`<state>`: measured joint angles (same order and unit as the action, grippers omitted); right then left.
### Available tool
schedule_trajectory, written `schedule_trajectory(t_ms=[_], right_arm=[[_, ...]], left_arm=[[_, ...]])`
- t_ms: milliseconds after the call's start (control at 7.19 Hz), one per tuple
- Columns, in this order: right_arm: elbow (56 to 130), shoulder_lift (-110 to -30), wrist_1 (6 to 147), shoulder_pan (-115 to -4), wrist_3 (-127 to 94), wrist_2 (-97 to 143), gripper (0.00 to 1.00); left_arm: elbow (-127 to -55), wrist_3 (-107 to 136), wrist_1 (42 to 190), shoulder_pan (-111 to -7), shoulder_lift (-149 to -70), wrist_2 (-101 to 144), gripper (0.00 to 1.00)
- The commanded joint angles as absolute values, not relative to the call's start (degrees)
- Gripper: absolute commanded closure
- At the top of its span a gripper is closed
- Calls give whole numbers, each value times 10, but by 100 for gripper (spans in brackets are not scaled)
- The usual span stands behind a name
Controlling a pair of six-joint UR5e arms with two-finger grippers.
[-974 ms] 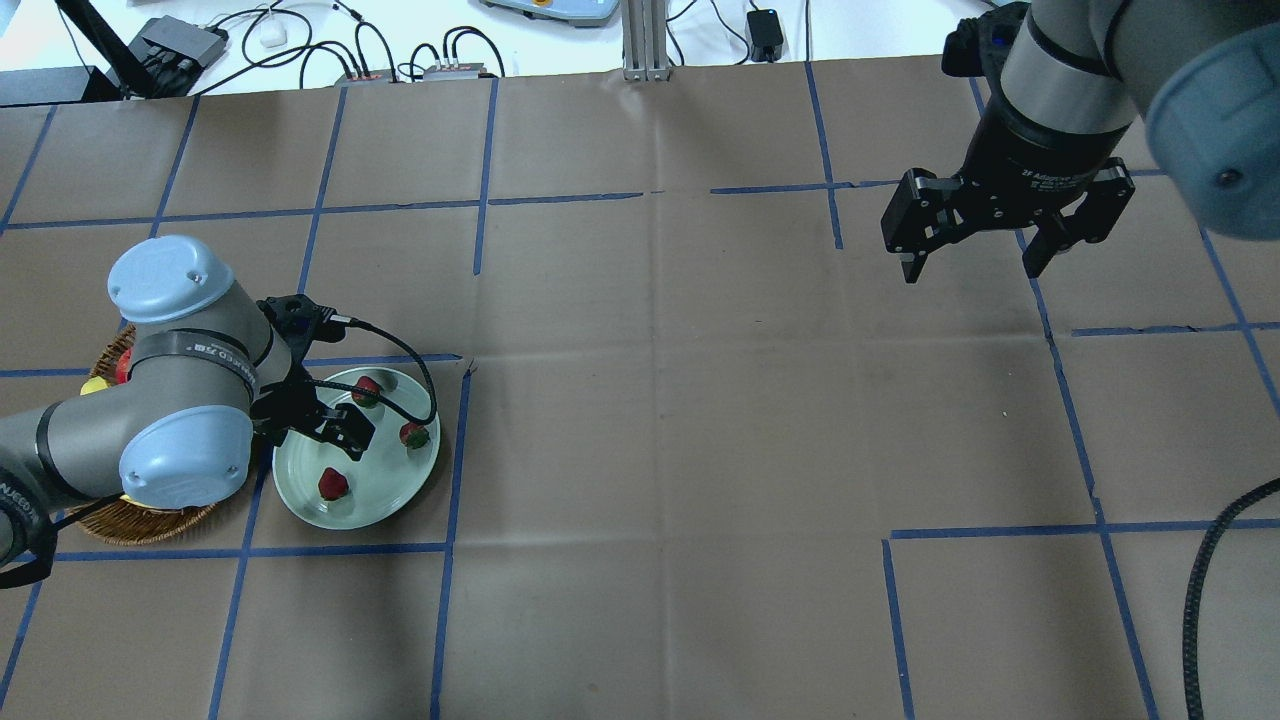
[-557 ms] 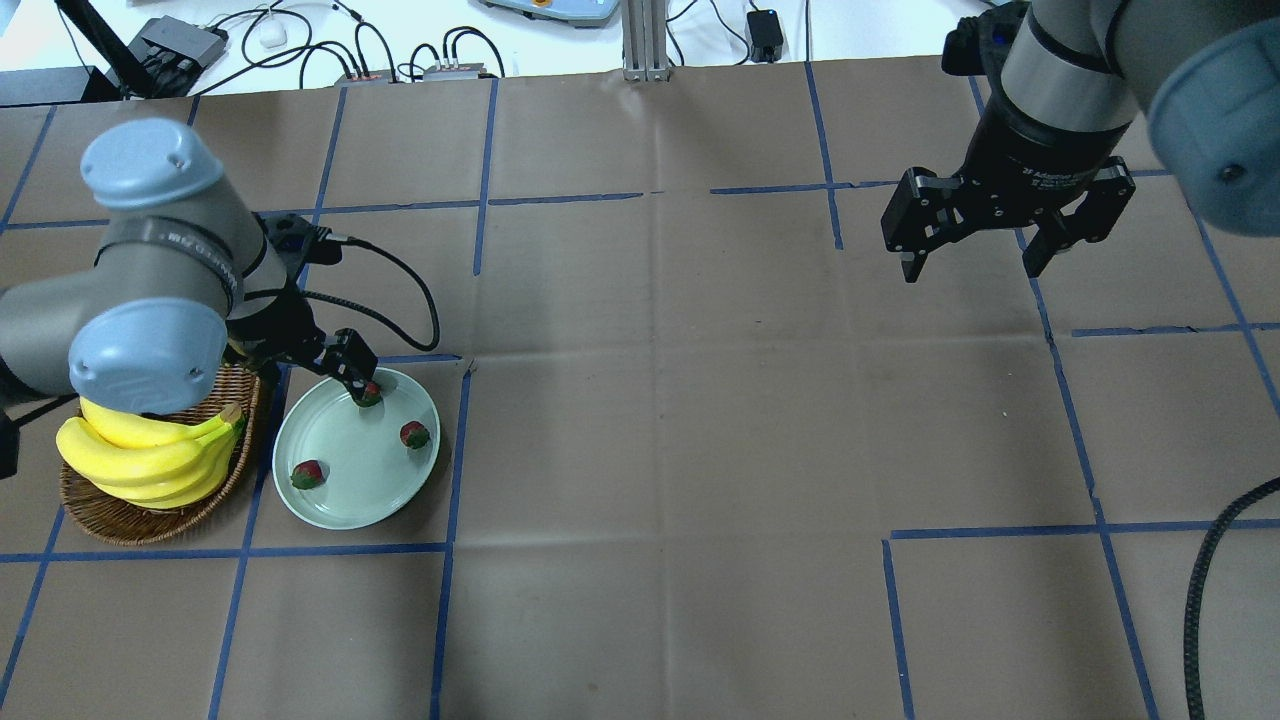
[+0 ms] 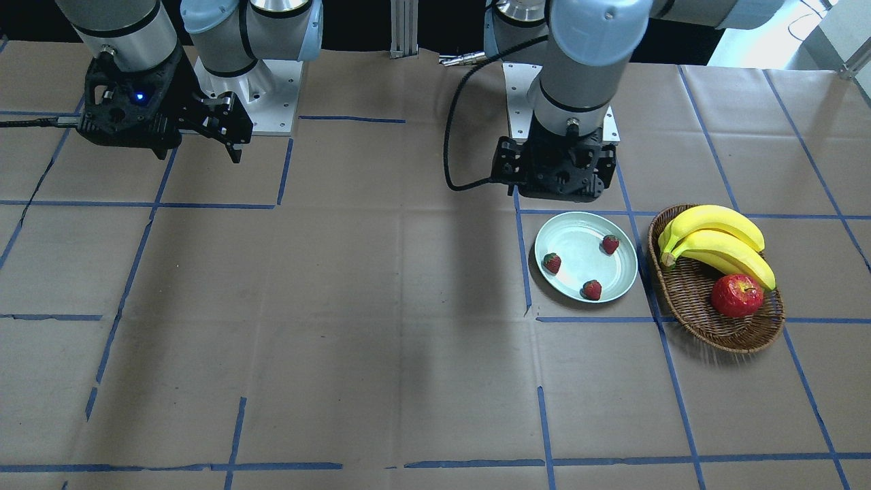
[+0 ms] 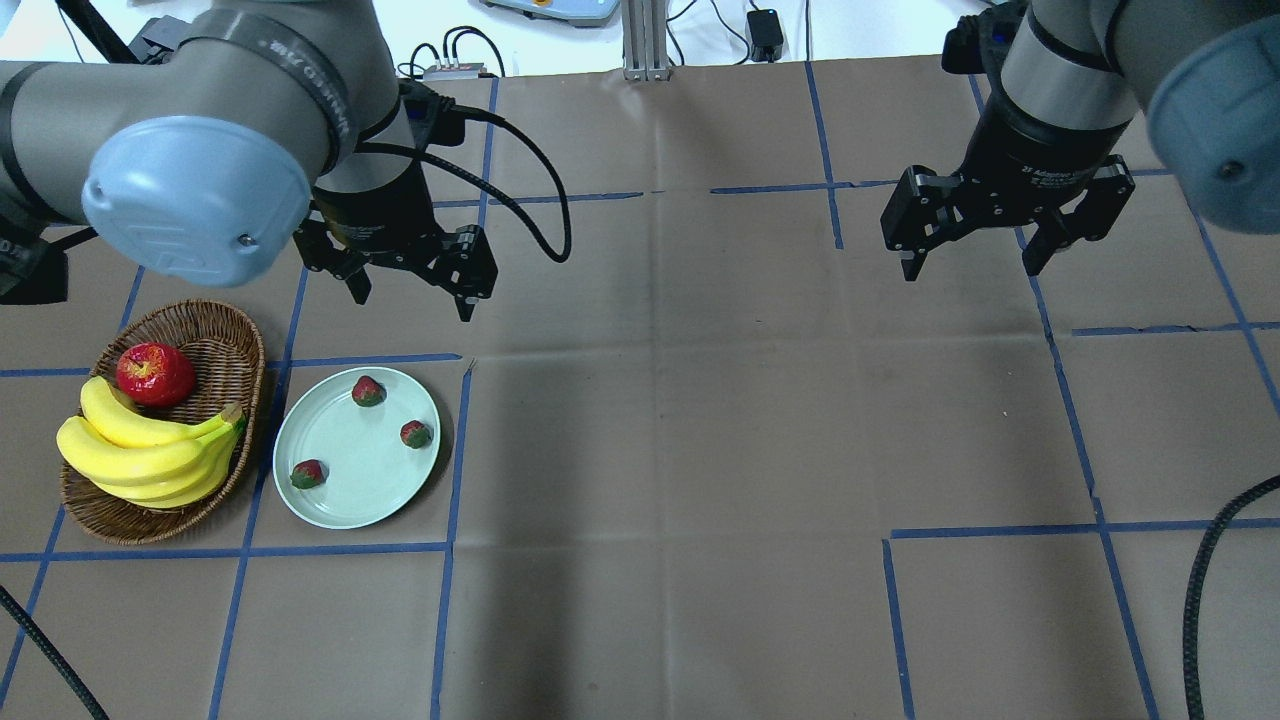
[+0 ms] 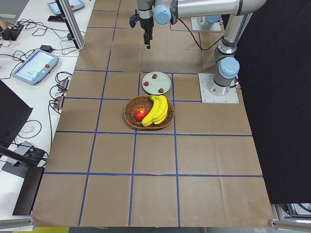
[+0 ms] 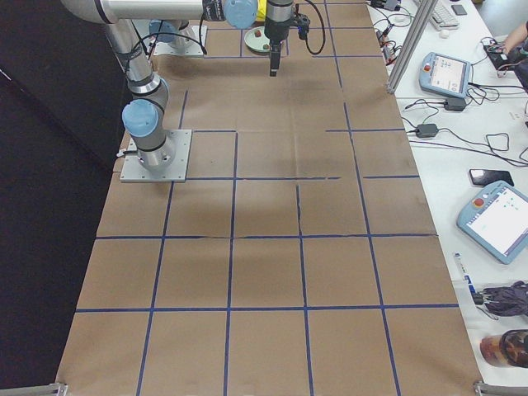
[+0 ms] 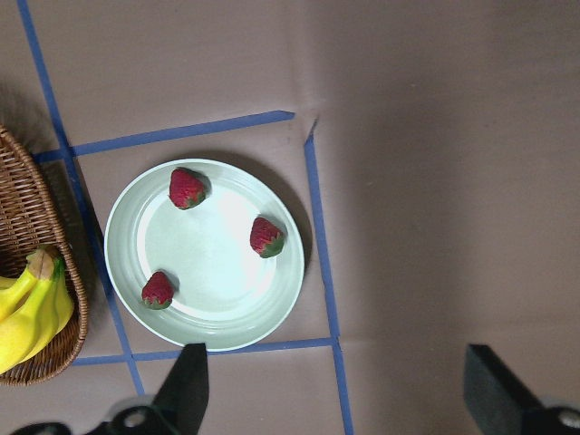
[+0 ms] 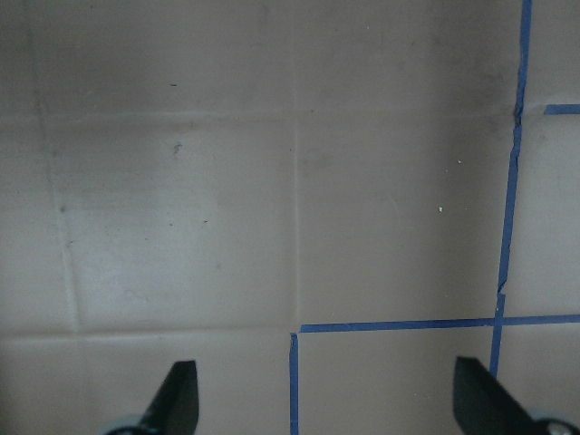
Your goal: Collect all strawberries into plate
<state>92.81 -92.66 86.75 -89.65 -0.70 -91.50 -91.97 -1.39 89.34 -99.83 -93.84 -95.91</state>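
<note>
Red strawberries (image 4: 368, 391) lie in the mint plate (image 4: 352, 470); left hand (image 4: 412, 300) hovers spread.

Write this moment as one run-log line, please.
strawberries: all three on plate | left gripper: open, empty, clear of plate | right gripper: open, empty, far aside | task: looks complete
</note>
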Motion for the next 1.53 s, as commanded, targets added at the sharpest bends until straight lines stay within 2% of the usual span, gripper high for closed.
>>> schedule_trajectory(t_ms=[0,139,696,1392], right_arm=[[928,-926,867,-896,-7,-917,0],[928,-927,867,-896,-7,-916,0],[928,-926,867,-896,-7,-914,0],[928,-926,867,-896,-7,-911,0]], left_arm=[[-912,-27,861,-1020,-924,-954,1],[-919,-76,820,-1016,-923,-944,1],[-927,-74,852,-961,-912,-935,1],[-959,-57,854,-946,-892,-934,1]])
